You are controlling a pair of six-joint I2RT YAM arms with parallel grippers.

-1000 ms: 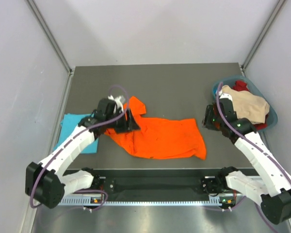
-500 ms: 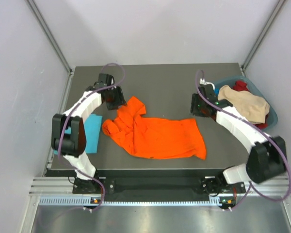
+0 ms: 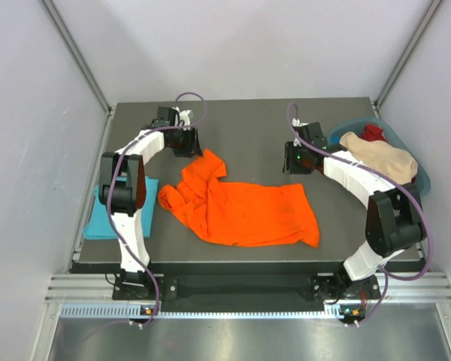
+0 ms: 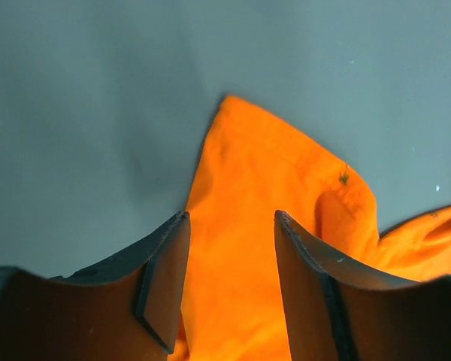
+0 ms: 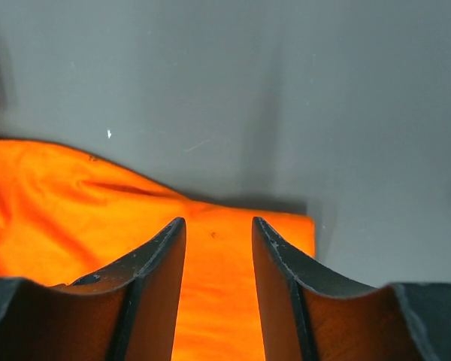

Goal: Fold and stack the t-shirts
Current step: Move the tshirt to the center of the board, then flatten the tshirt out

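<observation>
The orange shirt (image 3: 244, 210) lies crumpled in the middle of the table (image 3: 248, 120), and the blue shirt (image 3: 98, 219) lies at the left edge. Further back, the left gripper (image 4: 231, 219) hangs over the orange shirt's pointy corner. The right gripper (image 5: 218, 222) hangs over its far right corner, and both are partly open, holding nothing.

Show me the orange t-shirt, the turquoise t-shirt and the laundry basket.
orange t-shirt (image 3: 248, 214): top view, middle of its body.
turquoise t-shirt (image 3: 96, 219): top view, its exposed left part.
laundry basket (image 3: 425, 183): top view, its right rim.
</observation>
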